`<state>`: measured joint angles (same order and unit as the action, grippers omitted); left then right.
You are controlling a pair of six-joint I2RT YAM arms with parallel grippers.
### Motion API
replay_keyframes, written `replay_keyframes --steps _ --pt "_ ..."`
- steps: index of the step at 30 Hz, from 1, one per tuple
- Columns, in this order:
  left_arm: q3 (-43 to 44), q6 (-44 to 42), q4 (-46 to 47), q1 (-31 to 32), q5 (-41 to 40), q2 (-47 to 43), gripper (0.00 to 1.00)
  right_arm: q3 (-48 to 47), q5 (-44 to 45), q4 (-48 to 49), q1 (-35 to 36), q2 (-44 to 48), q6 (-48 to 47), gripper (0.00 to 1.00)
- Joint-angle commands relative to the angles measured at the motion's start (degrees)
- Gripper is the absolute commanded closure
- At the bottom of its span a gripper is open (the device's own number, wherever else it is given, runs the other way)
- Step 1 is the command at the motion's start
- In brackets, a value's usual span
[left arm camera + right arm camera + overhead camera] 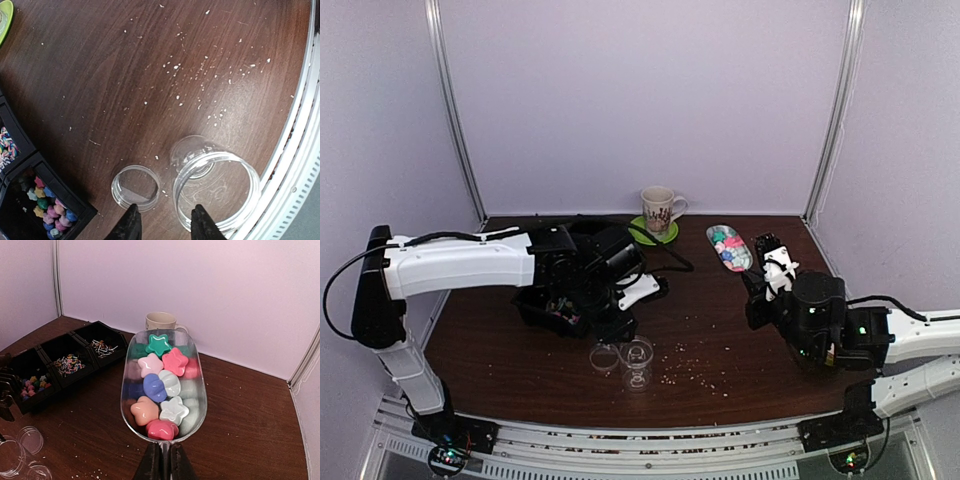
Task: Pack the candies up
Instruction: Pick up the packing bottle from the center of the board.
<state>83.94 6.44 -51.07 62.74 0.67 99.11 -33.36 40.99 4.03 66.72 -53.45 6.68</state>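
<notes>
1. The table is dark wood grain, smooth with a faint sheen.
2. The jar and lid are clear, glossy plastic.
3. The scoop is polished, mirror-like metal.
4. The candies are smooth and glossy.
5. The bins are matt black plastic.
6. The mug is glazed ceramic.

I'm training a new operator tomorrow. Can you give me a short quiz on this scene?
1. True or false: the scoop held by the right gripper is empty.
2. What stands on the green coaster? A) mug B) bottle C) bowl
3. Fill in: the loose lid lies on the table beside the clear ___.
Key: 1 false, it is full of star candies; 2 A, the mug; 3 jar.
</notes>
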Motion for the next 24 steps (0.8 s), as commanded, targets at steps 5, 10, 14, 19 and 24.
replay_keyframes --steps 5,10,14,19,24 --pt "1.7 -0.6 1.2 0.4 2.4 1.6 0.68 0.1 1.7 1.1 -0.4 1.0 0.2 1.00" --pt "1.8 -0.7 1.2 0.5 3.0 2.8 0.73 0.0 1.9 1.1 -0.4 1.0 0.0 1.00" --pt "1.8 -0.9 1.2 0.5 2.8 3.6 0.78 0.1 1.9 1.4 -0.4 0.9 -0.1 1.00" --pt "2.0 -1.0 1.8 0.5 2.7 3.9 0.90 0.1 2.0 1.5 -0.4 0.7 -0.1 1.00" --pt "2.7 -1.3 1.9 0.5 1.7 3.7 0.99 0.1 2.1 1.5 -0.4 0.9 -0.1 1.00"
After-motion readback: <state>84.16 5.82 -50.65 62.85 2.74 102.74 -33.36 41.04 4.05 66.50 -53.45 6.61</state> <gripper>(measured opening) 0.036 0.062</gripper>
